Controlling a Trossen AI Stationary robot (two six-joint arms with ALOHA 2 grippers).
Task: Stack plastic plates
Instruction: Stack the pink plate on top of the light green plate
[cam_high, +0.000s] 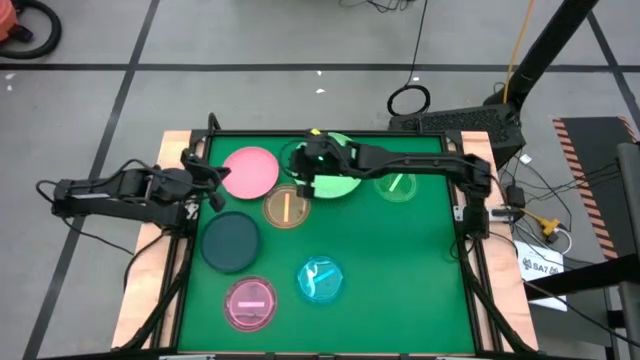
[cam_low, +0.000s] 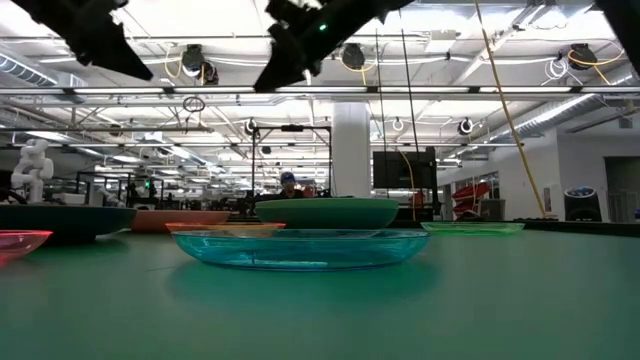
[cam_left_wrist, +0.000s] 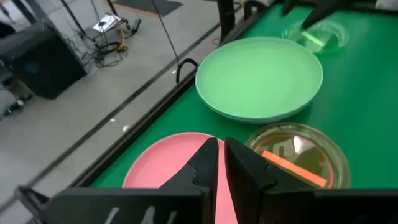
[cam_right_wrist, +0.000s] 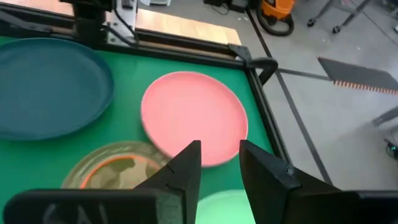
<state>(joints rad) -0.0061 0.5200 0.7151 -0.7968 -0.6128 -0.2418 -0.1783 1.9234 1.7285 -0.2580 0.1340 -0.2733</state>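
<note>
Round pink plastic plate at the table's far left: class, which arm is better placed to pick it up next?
Probably the left. The left gripper hangs at the round pink plastic plate's edge; the right gripper is over the light-green plate.

Green tabletop (cam_high: 400, 260) with pale wood border; light-green plate (cam_high: 335, 175), pink plate (cam_high: 250, 170), dark teal plate (cam_high: 231, 243), translucent amber plate (cam_high: 286, 207) with orange stripe inside, translucent cyan plate (cam_high: 320, 280), translucent magenta plate (cam_high: 250, 302) with pale pink bar, translucent green plate (cam_high: 398, 187); both arms dark, right claw (cam_high: 305, 165) showing a small green light
</note>
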